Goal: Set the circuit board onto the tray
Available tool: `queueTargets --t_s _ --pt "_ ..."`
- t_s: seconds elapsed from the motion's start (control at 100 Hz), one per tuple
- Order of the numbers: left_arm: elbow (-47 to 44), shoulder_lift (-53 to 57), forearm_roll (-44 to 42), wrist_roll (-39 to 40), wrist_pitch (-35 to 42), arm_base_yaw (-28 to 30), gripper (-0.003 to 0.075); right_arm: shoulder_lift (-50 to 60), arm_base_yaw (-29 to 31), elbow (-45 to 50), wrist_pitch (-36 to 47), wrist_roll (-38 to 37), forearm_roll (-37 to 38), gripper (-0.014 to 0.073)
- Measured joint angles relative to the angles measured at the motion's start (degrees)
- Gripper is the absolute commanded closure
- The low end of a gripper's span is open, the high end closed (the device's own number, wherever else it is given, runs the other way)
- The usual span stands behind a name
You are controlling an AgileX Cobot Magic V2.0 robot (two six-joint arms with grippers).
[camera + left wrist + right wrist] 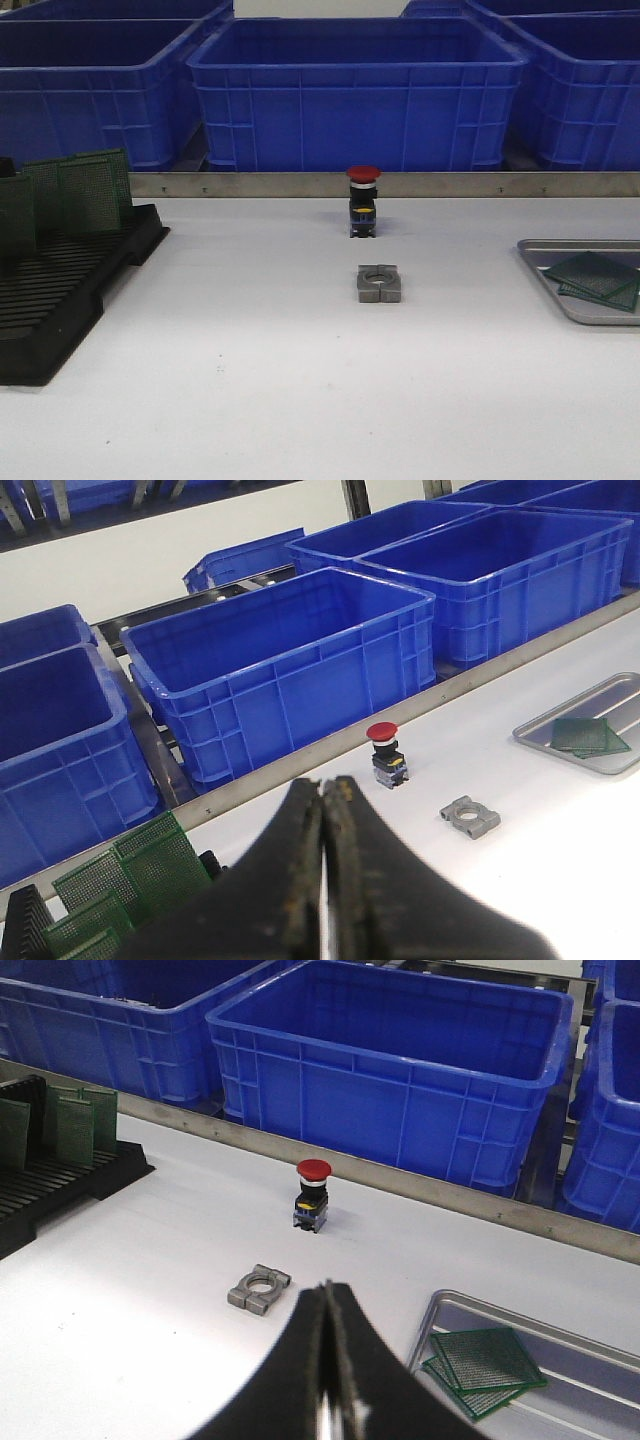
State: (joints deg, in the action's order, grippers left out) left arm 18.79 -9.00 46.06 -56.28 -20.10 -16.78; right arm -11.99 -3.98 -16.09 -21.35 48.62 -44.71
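Observation:
The silver-grey tray (575, 300) lies at the right edge of the table and holds a few green circuit boards (595, 279), stacked askew. The tray also shows in the right wrist view (560, 1400) with the boards (482, 1360), and in the left wrist view (560, 745). More green circuit boards (85, 190) stand upright in the black slotted rack (60, 290) at the left. My left gripper (325, 792) is shut and empty, high above the table near the rack. My right gripper (326, 1290) is shut and empty, above the table beside the tray. Neither arm shows in the front view.
A red-capped push button (363, 200) stands at mid-table, with a grey metal clamp block (379, 283) in front of it. Big blue bins (355, 95) line the back behind a metal rail (400, 184).

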Motion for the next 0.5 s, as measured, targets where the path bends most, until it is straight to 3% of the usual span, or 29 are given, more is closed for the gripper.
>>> queueTargets --t_s 0.16,0.24,0.5 --pt "0.0 0.0 -0.19 0.14 0.11 0.0 0.0741 0.0 0.0 0.0 -0.58 0.0 0.0 0.0701" --pt "-0.06 0.0 -3.91 4.37 1.73 0.0 0.0741 0.0 0.0 0.0 -0.94 0.0 0.0 0.0701" --pt "-3.93 2.25 -35.19 45.85 3.41 4.99 0.0741 0.0 0.0 0.0 -1.6 0.0 0.0 0.0701"
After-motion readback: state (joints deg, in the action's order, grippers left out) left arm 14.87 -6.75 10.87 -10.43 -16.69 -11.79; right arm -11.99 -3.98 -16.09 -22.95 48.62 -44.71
